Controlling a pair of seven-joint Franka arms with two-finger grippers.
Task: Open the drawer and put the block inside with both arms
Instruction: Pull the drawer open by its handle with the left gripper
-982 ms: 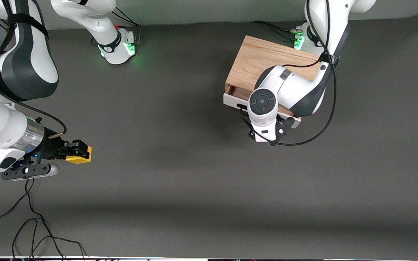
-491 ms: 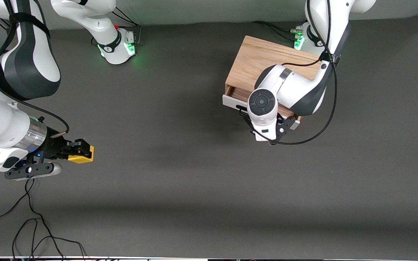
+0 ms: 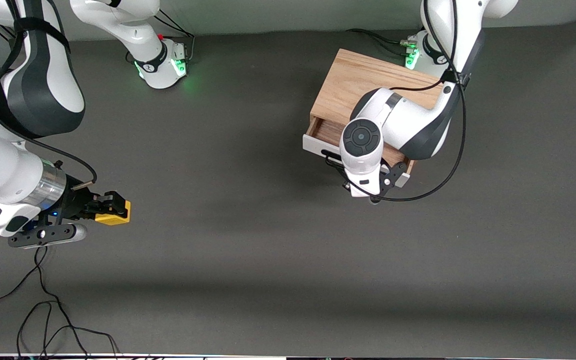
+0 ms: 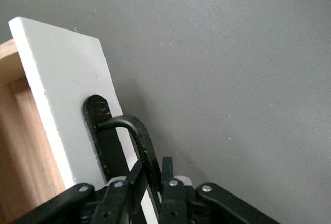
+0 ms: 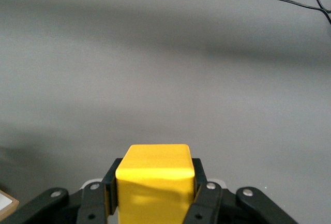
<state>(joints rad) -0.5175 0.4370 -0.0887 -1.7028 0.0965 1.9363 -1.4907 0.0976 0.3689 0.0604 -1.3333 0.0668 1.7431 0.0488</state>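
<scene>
Since before, the drawer (image 3: 329, 139) slides further from the box (image 3: 363, 85); left gripper (image 4: 155, 185) clamps the handle (image 4: 135, 136) and may slip, while right gripper (image 3: 104, 207), well apart, pinches the block (image 3: 114, 212).

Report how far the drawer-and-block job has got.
Done: the right gripper is shut on the yellow block, held above the table at the right arm's end. In hand: the left gripper is shut on the drawer's black handle, and the drawer stands only partly out of the wooden box. Left: pull the drawer wider, carry the block over and release it inside.
</scene>
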